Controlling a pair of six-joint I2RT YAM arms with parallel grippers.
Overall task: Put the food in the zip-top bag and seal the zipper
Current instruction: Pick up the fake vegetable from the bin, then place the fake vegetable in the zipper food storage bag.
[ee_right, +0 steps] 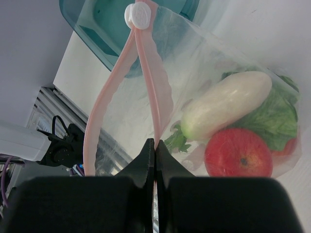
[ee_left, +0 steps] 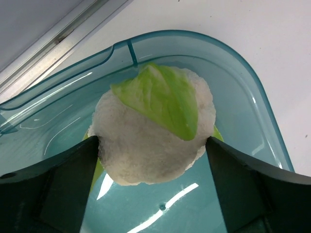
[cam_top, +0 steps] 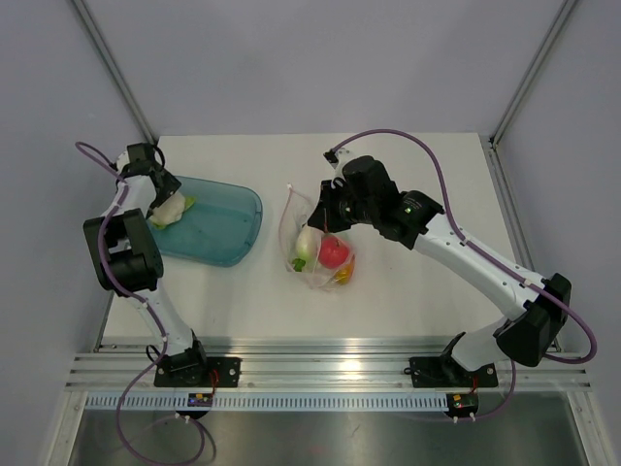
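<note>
— Where is the bag?

— The clear crinkly zip-top bag [cam_top: 312,254] lies on the white table [cam_top: 417,282] at the centre of the overhead view. It is just right of the teal translucent bowl [cam_top: 238,233].

— What is inside it?

— The right half of the right wrist view shows a long whitish radish-shaped piece [ee_right: 226,109] lying slantwise. It touches a red round piece [ee_right: 238,153] below it, and a green leafy piece [ee_right: 279,119] sits behind both. From overhead, an orange piece [cam_top: 344,275] shows at the bag's lower right corner.

— And the closure?

— The thin pink zipper strip [ee_right: 156,97] is parted. Two strands come down from the white round slider [ee_right: 138,15] at the top of the frame and bow apart, so the mouth gapes. The right-hand strand runs straight into the right gripper [ee_right: 154,145] at bottom centre, whose fingers are pressed together on it.

— What about the other arm?

— The left gripper [cam_top: 163,206] is in the upper left of the overhead view, over the bowl's left end. In its wrist view, a thick round whitish cauliflower head topped with a light green leaf [ee_left: 146,150] sits inside the bowl at frame centre. The dark fingers [ee_left: 68,189] rise from the two lower corners, one on each side of the piece. The jaws are spread wide, with their tips just beside its edges. Whether the piece rests on the bowl's floor I cannot tell.
</note>
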